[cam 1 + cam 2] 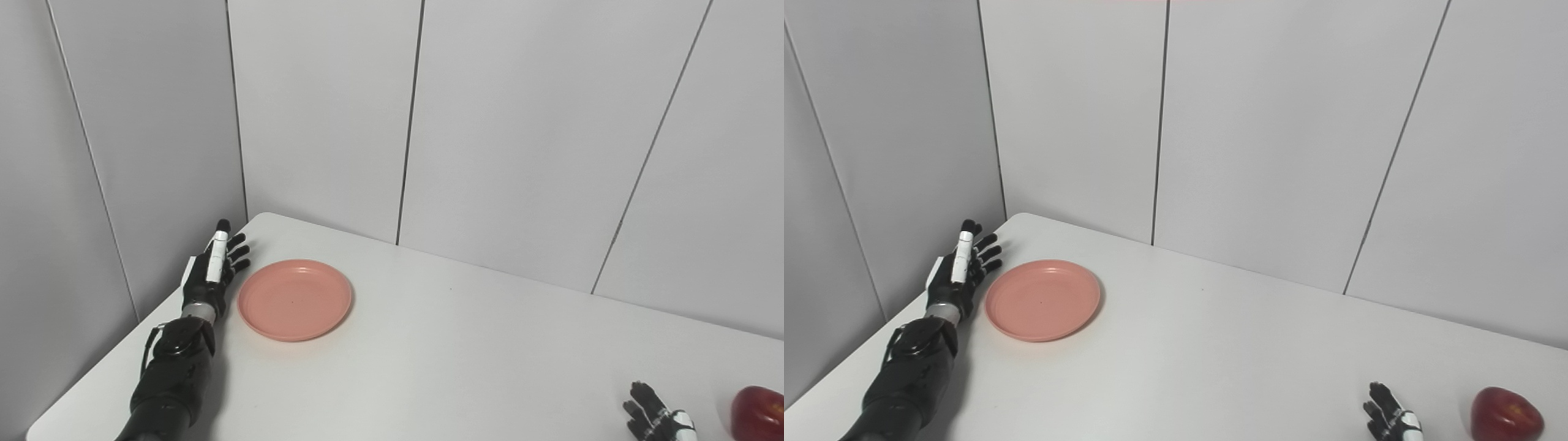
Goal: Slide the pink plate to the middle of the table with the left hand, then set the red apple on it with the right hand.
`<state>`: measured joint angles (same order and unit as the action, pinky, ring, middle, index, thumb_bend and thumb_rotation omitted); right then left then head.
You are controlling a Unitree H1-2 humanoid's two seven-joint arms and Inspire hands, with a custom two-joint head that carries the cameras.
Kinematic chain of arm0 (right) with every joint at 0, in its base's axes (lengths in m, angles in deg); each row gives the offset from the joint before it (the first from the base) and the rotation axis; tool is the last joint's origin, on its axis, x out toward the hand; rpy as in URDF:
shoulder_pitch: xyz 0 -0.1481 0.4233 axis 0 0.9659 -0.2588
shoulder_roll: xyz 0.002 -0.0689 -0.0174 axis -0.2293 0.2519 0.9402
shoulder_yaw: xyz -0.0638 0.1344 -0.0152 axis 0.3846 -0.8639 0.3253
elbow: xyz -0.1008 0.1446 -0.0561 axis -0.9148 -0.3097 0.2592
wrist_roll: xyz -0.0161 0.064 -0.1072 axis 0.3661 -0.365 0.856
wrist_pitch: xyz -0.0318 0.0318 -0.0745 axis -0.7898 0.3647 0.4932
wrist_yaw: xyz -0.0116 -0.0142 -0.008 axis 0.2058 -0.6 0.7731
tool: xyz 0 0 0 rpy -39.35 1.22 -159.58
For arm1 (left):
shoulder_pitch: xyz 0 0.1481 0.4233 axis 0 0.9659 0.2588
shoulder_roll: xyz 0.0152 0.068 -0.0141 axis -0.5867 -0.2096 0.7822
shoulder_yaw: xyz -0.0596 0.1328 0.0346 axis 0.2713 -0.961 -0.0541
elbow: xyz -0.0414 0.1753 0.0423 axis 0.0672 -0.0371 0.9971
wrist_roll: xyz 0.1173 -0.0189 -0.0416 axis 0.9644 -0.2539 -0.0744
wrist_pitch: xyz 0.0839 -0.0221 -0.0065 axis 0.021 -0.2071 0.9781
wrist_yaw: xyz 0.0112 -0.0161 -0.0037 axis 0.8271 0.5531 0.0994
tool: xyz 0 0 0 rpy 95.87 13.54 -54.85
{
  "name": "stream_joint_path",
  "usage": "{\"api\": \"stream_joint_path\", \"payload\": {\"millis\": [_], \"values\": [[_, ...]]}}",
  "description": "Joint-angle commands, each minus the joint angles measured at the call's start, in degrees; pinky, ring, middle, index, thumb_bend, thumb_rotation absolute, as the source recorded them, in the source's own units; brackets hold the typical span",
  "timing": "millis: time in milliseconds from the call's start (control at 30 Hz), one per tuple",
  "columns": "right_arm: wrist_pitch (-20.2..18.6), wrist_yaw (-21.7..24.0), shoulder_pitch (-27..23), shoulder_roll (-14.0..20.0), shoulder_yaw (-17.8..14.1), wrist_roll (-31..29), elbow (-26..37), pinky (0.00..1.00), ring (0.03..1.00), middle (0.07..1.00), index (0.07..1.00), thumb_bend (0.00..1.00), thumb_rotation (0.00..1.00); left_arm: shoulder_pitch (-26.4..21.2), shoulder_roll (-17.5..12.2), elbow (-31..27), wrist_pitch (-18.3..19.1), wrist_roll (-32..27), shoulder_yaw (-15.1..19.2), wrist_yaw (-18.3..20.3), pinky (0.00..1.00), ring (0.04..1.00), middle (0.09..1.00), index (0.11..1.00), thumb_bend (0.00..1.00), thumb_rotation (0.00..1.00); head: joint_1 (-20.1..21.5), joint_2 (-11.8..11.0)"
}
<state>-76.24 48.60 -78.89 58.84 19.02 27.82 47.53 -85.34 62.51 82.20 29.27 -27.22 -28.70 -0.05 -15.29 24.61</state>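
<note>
White matte table (465,343) in a corner of pale grey panelled walls (520,122) with dark vertical seams. Round pink plastic plate (294,299) sits flat near the table's far-left corner, well left of centre, nothing on it. Black-and-white left hand (211,269) lies just beside the plate's left rim, fingers apart and stretched toward the corner, holding nothing; contact with the rim can't be told. Shiny red apple (1506,414) rests on the table at the near-right edge, well apart from the plate. Right hand (1389,418) is low at the bottom edge, just left of the apple, not touching it, fingers spread and empty; only its upper part is in view.
</note>
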Motion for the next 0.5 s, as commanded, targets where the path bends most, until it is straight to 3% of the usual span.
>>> {"api": "stream_joint_path", "payload": {"millis": [0, 233, 367, 467], "values": [[-0.7, 0.3, 1.4, -0.8, 0.5, -0.4, -1.1, 1.00, 0.941, 0.940, 0.870, 0.68, 1.00, -1.1, 0.0, -2.9, 1.4, -0.2, -0.3, 0.3, 0.80, 0.851, 0.875, 0.922, 0.90, 0.90, 0.0, 0.0], [-0.6, 0.4, 1.3, -0.8, 0.6, -0.4, -1.4, 1.00, 0.936, 0.935, 0.863, 0.67, 1.00, -1.2, 0.1, -3.6, 2.6, -0.5, -0.3, 0.8, 0.79, 0.852, 0.869, 0.922, 0.89, 0.91, 0.2, 0.1], [-0.7, 0.2, 1.2, -0.8, 0.7, -0.1, -1.4, 1.00, 0.938, 0.933, 0.861, 0.66, 1.00, -0.3, 1.0, -8.4, 5.4, -0.4, -0.3, -0.3, 0.78, 0.840, 0.848, 0.915, 0.91, 0.89, 0.2, 0.0], [-0.7, 0.1, 1.2, -0.9, 0.8, 0.1, -1.4, 1.00, 0.934, 0.931, 0.855, 0.66, 1.00, -0.3, 1.1, -8.8, 6.0, -0.4, -0.1, -0.3, 0.78, 0.826, 0.822, 0.912, 0.93, 0.88, 0.3, 0.1]]}}
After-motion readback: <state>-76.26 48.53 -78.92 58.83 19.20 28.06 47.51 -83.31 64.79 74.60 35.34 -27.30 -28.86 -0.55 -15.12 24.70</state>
